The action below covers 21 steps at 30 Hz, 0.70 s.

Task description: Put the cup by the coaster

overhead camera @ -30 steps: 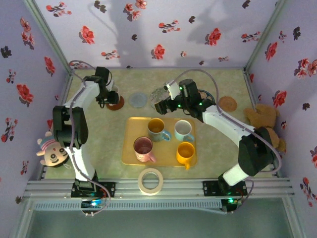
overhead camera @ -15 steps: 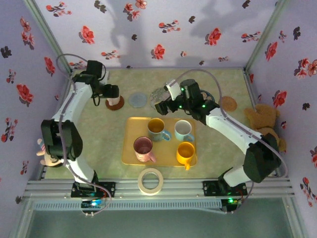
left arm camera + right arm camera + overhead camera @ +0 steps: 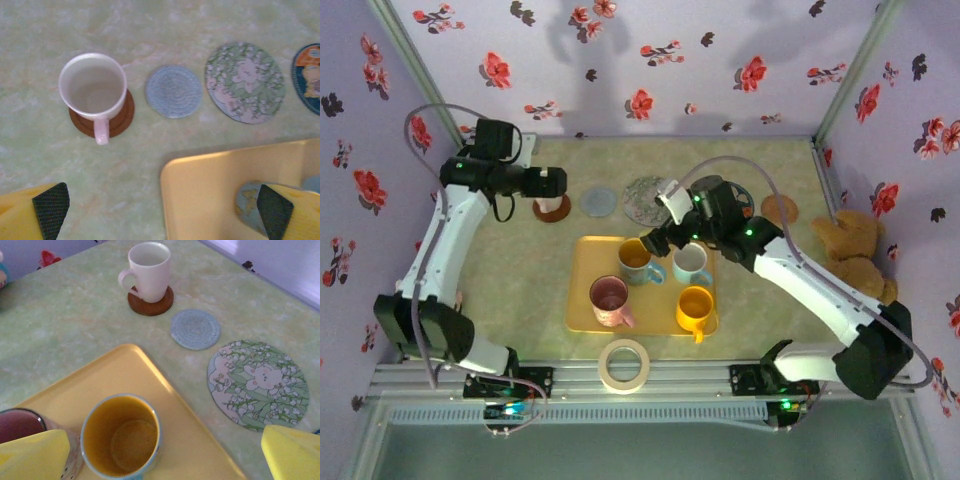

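**Cup standing on the brown coaster**

The white cup [image 3: 93,92] stands upright on the brown coaster [image 3: 122,117], at the far left of the tabletop [image 3: 75,165]. The left hand [image 3: 161,212] hovers above it, spread apart and holding nothing. The right hand [image 3: 162,455] is spread wide over the yellow tray [image 3: 125,370].

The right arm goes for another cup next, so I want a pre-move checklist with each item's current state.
1. White cup upright on brown coaster: ok.
2. Left gripper open, apart from that cup: ok.
3. Right gripper open above the tray: ok.
4. Blue-grey coaster bare: ok.
5. Yellow-lined cup upright and empty below the right gripper: ok.
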### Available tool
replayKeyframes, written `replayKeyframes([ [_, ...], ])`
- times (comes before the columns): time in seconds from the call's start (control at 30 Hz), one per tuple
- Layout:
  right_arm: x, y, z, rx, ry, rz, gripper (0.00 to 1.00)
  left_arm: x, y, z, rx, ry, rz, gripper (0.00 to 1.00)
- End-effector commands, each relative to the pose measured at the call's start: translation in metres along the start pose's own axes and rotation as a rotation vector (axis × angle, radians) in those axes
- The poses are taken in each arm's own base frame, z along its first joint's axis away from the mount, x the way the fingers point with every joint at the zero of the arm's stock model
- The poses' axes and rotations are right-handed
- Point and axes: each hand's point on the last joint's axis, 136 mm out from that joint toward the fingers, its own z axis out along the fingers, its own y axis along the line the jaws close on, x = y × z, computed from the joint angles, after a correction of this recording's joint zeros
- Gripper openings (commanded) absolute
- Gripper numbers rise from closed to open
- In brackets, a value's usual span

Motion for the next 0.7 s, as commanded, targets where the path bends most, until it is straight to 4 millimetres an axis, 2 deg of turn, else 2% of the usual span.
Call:
replayKeyframes([
  [0.0, 0.02, 0.009, -0.01, -0.005, 0.057, -0.028, 1.0, 0.026, -0.018, -0.017, 0.077, 0.045, -0.055, 0.99],
  [0.17, 0.036, 0.025, -0.023, -0.05, 0.083, -0.01, 1.0, 0.058, -0.034, -0.024, 0.139, 0.067, -0.139, 0.95],
  [0.27, 0.043, 0.04, -0.032, -0.117, 0.088, 0.02, 0.97, 0.08, -0.037, -0.025, 0.151, 0.084, -0.193, 0.91],
  [0.43, 0.068, 0.068, -0.039, -0.226, 0.153, 0.041, 0.85, 0.112, -0.052, -0.023, 0.223, 0.103, -0.264, 0.74],
  [0.53, 0.084, 0.078, -0.037, -0.254, 0.198, 0.051, 0.74, 0.135, -0.054, -0.018, 0.226, 0.128, -0.295, 0.63],
  [0.67, 0.093, 0.09, -0.033, -0.279, 0.207, 0.063, 0.57, 0.164, -0.063, -0.008, 0.26, 0.163, -0.345, 0.46],
])
